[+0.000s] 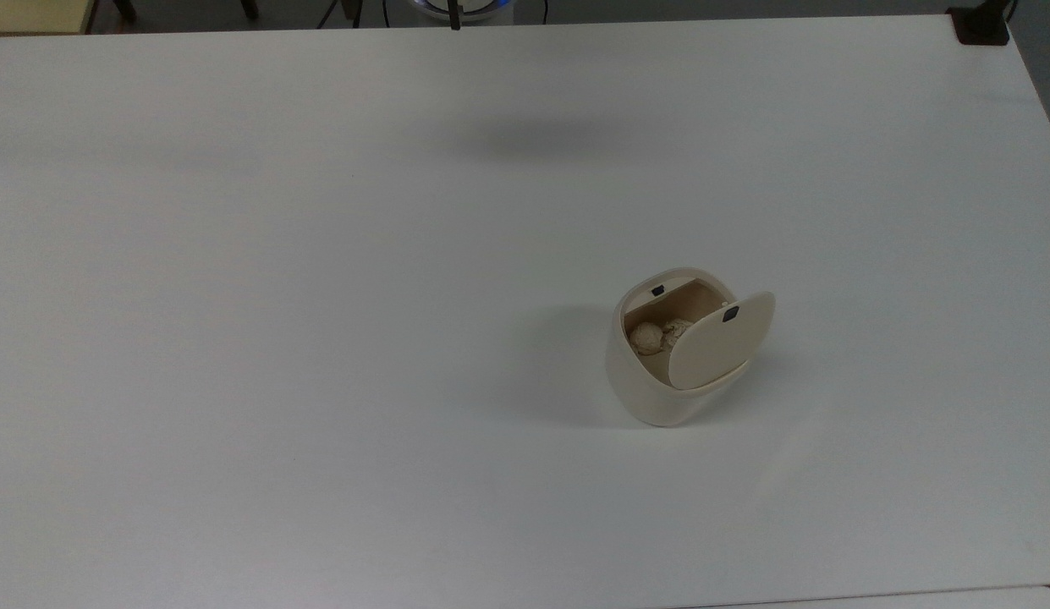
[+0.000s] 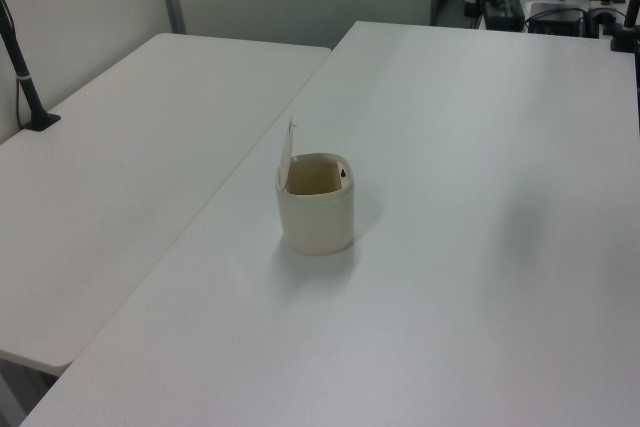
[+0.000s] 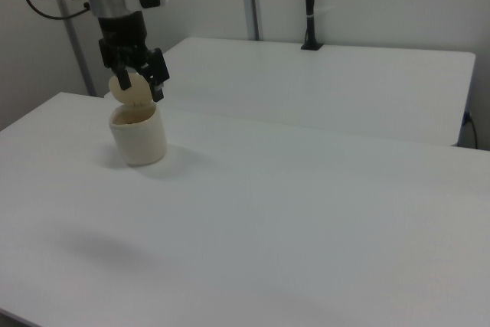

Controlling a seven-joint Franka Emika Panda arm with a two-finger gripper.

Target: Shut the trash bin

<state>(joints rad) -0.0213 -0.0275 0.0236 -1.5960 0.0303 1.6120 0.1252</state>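
The trash bin (image 1: 651, 393) is a small cream-white tub standing upright on the white table (image 1: 279, 355), right of centre in the top view. Its flat lid (image 1: 717, 345) stands raised on the hinge, so the tan inside shows, with two crumpled paper balls (image 1: 649, 337) in it. A black square mark (image 1: 657, 290) sits at the rim. In the left view the bin (image 2: 318, 222) has its lid (image 2: 287, 155) edge-on and upright. In the right view my gripper (image 3: 138, 76) hangs open with nothing in it, overlapping the lid (image 3: 132, 93) above the bin (image 3: 140, 140); contact cannot be judged.
A soft shadow (image 1: 533, 135) lies on the table far from the bin. A second white table (image 2: 120, 177) stands alongside, with a black clamped post (image 2: 22, 67) on it. Black equipment (image 1: 981, 24) sits at the table's far corner.
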